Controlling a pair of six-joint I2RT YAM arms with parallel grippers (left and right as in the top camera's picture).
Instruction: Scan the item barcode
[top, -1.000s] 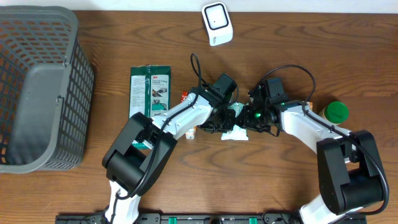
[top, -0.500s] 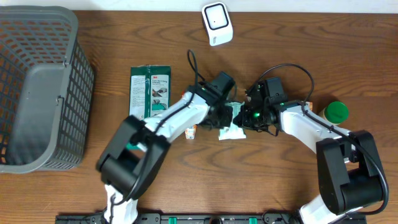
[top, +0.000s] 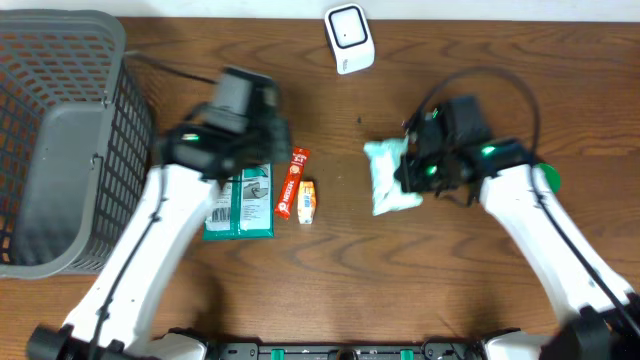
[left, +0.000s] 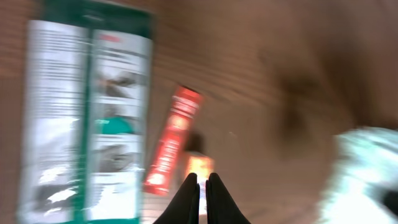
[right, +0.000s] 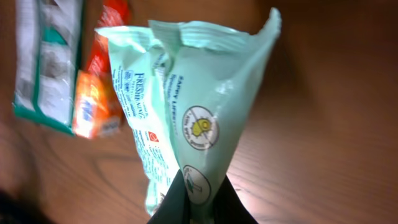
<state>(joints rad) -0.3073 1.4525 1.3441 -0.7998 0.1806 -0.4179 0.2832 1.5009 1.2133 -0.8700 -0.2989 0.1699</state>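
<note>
The right gripper (right: 198, 194) is pinching one end of the mint-green crinkly plastic pouch (right: 186, 106), its jaws nearly together on the thin film. The pouch is hanging right of the table's centre, below and slightly right of the white rounded plastic scanner (top: 349, 38), well apart from it. The left gripper (left: 202, 186) is standing closed on nothing, fingertips touching each other.

The brown wood-grain tabletop (top: 450, 290) is carrying three flat packets left of centre: a green-and-white rectangular card-backed pack (top: 240, 200), a narrow red foil stick sachet (top: 290, 182) just beside it, and a small orange sachet (top: 307, 200) next to the stick. A grey plastic lattice basket (top: 60, 140) is occupying the far left edge.

The right wrist view is showing the pouch's crimped seal, small blue print and round printed symbols, none of which the overhead view is resolving (there it is reading as a pale puffy lump). The left wrist view is blurring heavily, giving only colours and outlines. Only the overhead view is showing the scanner and basket. The pouch is clear of the table.
</note>
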